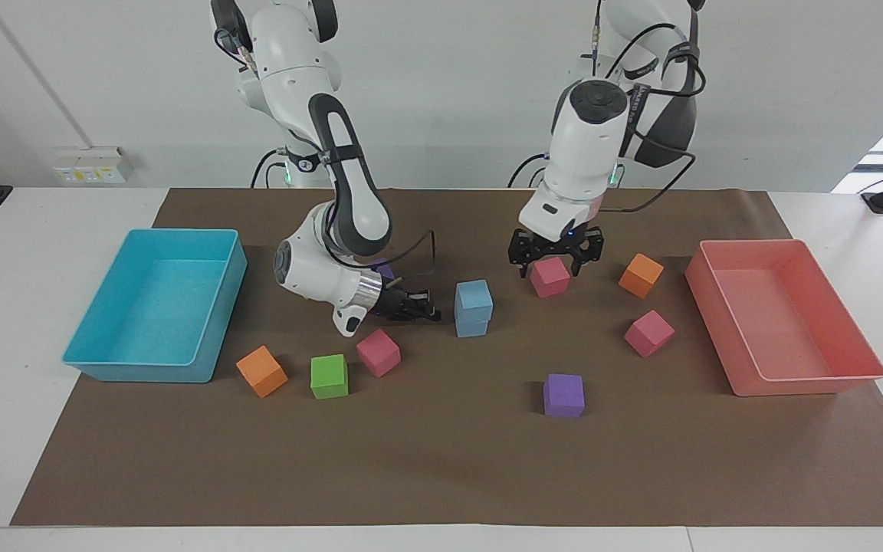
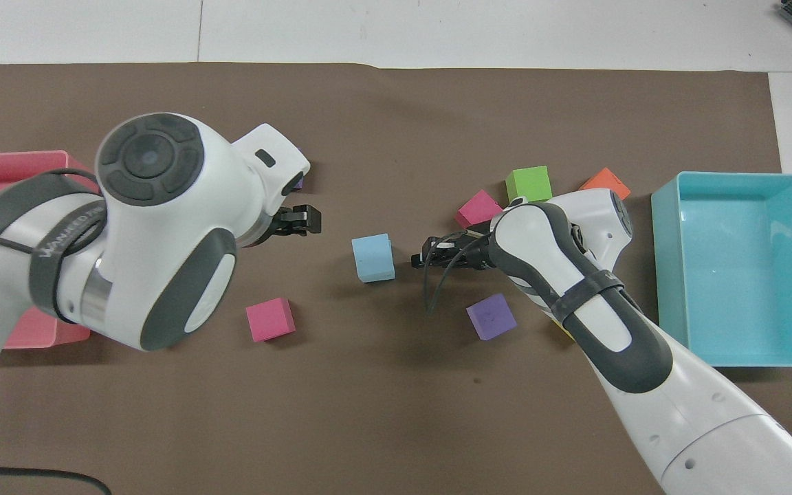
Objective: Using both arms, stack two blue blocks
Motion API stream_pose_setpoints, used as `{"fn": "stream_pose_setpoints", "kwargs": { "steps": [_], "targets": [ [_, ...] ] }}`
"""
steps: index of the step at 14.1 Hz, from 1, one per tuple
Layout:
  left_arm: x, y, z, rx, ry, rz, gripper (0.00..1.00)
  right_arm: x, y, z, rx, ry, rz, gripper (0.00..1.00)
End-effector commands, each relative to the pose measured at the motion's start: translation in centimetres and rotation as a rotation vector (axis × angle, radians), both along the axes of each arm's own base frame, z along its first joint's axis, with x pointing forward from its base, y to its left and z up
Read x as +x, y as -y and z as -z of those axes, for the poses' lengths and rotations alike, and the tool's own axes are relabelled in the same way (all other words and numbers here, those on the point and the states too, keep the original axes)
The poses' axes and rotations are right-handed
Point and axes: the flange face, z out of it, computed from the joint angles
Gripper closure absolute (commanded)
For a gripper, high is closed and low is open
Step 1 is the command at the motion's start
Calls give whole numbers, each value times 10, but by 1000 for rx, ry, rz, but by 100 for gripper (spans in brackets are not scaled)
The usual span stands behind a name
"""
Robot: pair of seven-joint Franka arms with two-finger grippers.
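The two blue blocks stand stacked in the middle of the mat, the upper blue block (image 1: 474, 294) (image 2: 373, 258) squarely on the lower blue block (image 1: 472, 326). No gripper touches them. My left gripper (image 1: 556, 259) hangs open and empty in the air over the mat by a pink block (image 1: 549, 277), away from the stack toward the left arm's end. In the overhead view the left arm's wrist hides most of it and one finger (image 2: 303, 220) shows. My right gripper (image 1: 420, 309) (image 2: 426, 260) lies low beside the stack, shut on nothing, a small gap away.
A cyan tray (image 1: 104, 360) stands at the right arm's end and a pink tray (image 1: 809, 383) at the left arm's end. Loose blocks lie around: orange (image 1: 261, 370), green (image 1: 329, 376), pink (image 1: 378, 352), purple (image 1: 563, 395), pink (image 1: 648, 332), orange (image 1: 641, 274).
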Motion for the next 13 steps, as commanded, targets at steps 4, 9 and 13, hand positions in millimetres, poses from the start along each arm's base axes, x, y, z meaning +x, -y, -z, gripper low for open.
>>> {"fn": "stream_pose_setpoints", "kwargs": {
  "steps": [4, 9, 13],
  "targets": [
    [3, -108, -51, 22, -17, 94, 0, 3, 20, -26, -44, 48, -39, 100],
    [9, -182, -102, -24, -20, 125, 0, 7, 28, -53, -119, 47, -32, 90],
    [5, -219, -137, -17, -29, 97, 0, 9, 38, -91, -223, 62, -13, 12]
  ]
}}
